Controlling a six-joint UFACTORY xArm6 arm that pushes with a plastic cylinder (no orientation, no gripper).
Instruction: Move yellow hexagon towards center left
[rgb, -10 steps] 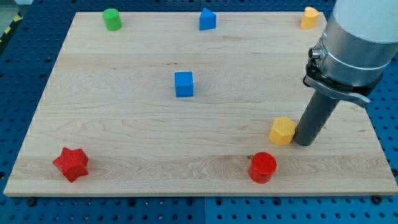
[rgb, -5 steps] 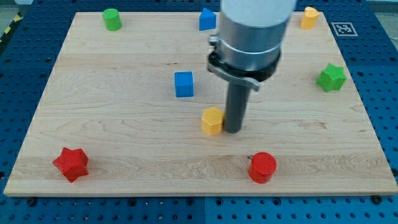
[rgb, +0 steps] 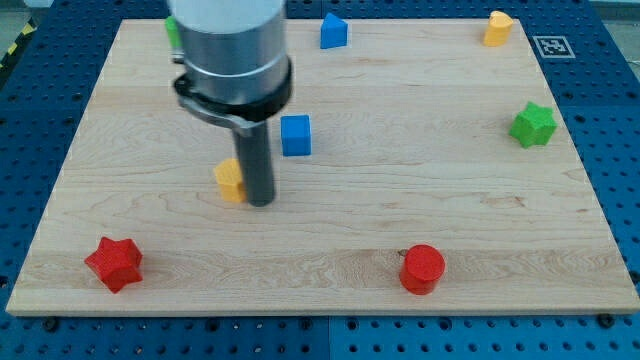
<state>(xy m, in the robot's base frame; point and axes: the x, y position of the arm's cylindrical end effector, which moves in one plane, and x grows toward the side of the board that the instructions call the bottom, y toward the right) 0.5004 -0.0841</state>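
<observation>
The yellow hexagon lies on the wooden board, left of the middle and a little below centre height. My tip rests on the board right against the hexagon's right side, and the rod hides part of it. The blue cube sits just up and right of the rod.
A red star lies at bottom left and a red cylinder at bottom middle-right. A green star is at the right edge. A blue block and a yellow block sit along the top. A green block at top left is mostly hidden by the arm.
My tip has swept from the board's right to its left with the yellow hexagon pushed ahead of it, moving slightly up the view. The other blocks have not moved.
</observation>
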